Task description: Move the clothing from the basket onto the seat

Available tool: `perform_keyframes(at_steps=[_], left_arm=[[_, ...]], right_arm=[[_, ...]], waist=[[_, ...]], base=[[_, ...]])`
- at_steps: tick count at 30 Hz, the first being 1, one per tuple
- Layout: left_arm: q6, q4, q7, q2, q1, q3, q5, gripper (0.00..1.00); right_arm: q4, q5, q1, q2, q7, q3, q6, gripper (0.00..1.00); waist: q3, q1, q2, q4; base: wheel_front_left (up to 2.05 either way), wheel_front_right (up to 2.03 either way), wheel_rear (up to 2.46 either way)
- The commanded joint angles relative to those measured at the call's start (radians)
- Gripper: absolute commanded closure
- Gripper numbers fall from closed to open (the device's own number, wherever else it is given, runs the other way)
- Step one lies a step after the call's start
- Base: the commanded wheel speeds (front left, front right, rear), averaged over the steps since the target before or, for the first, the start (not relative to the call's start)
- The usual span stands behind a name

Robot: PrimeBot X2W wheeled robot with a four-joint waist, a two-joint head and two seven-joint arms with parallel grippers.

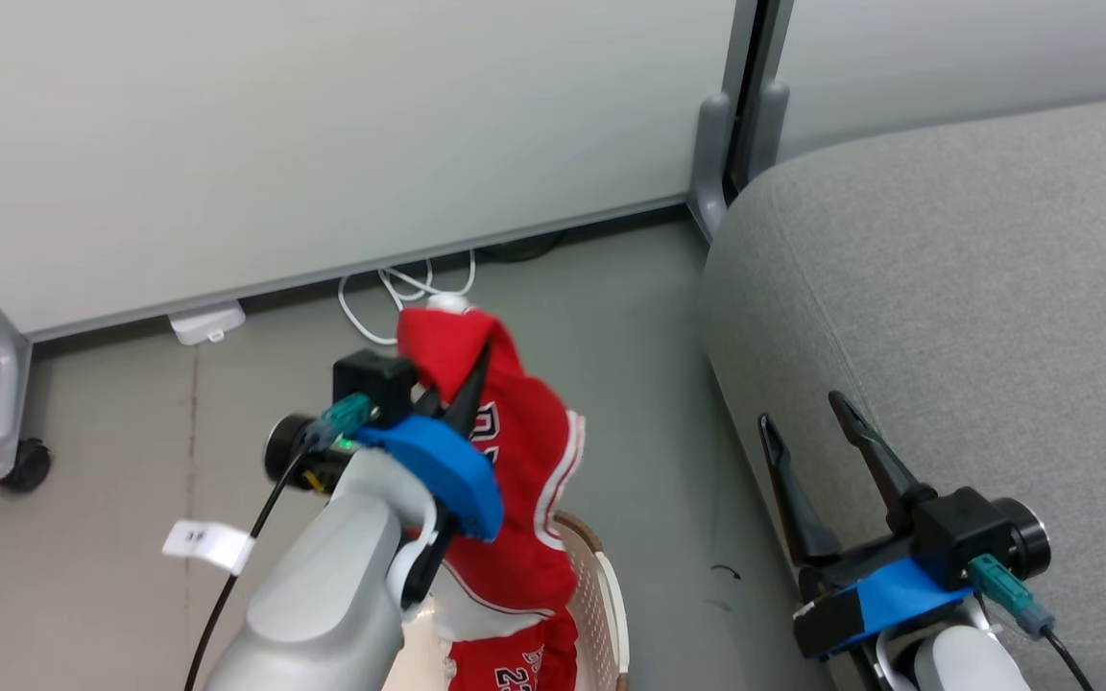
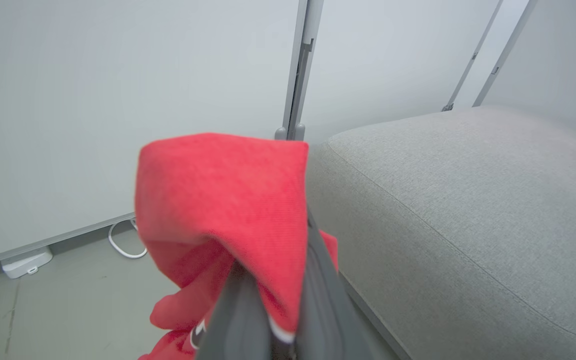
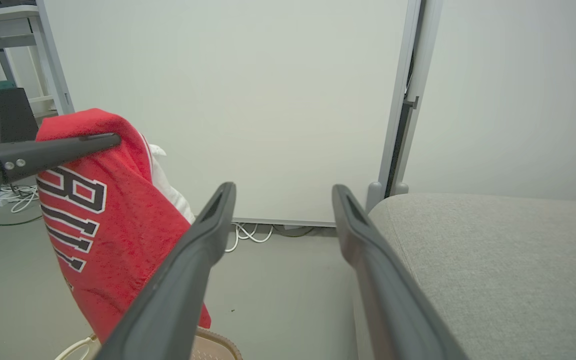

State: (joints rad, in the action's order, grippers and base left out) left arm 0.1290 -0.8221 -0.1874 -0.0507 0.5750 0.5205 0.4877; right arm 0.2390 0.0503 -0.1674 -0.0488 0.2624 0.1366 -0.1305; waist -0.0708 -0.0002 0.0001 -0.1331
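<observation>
My left gripper [image 1: 474,369] is shut on a red piece of clothing [image 1: 519,451] with white-and-black trim, held up above the basket [image 1: 603,585]. The cloth drapes over the fingertips in the left wrist view, where the clothing [image 2: 223,200] hides only the tips of the left gripper [image 2: 278,250]. More red clothing [image 1: 515,662] lies in the basket. The grey seat [image 1: 947,288] is to the right. My right gripper [image 1: 800,408] stands open and holds nothing beside the seat's edge. In the right wrist view the right gripper [image 3: 284,190] points at the wall, with the lettered clothing [image 3: 103,240] at its left and the seat [image 3: 493,260] at its right.
White partition panels on grey frames stand behind, with a caster foot [image 1: 20,465] at the left. White cables [image 1: 399,288] and a white adapter [image 1: 207,321] lie on the floor by the wall. A shelf [image 3: 13,100] stands at far left.
</observation>
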Motion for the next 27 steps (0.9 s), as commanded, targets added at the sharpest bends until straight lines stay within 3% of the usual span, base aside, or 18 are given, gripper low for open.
perform_keyframes(at_steps=[1,13,27], left_arm=[[0.002,0.035,0.015,0.000,0.031,0.023,0.022,1.00],[-0.016,0.157,0.097,0.000,0.155,0.135,0.129,1.00],[-0.067,0.170,0.082,0.000,0.217,0.250,0.224,1.00]], right_arm=[[0.004,-0.001,0.018,-0.003,0.004,0.003,0.000,0.00],[0.017,0.000,0.028,-0.003,0.000,0.022,0.000,0.00],[0.024,-0.008,-0.011,-0.003,-0.034,0.070,0.000,0.00]], waist=[[0.024,0.0002,-0.0001,0.009],[0.042,0.0002,-0.0001,0.005],[0.042,0.0002,-0.0001,0.001]], base=[[0.00,0.00,0.00],[0.00,0.00,0.00],[0.00,0.00,0.00]])
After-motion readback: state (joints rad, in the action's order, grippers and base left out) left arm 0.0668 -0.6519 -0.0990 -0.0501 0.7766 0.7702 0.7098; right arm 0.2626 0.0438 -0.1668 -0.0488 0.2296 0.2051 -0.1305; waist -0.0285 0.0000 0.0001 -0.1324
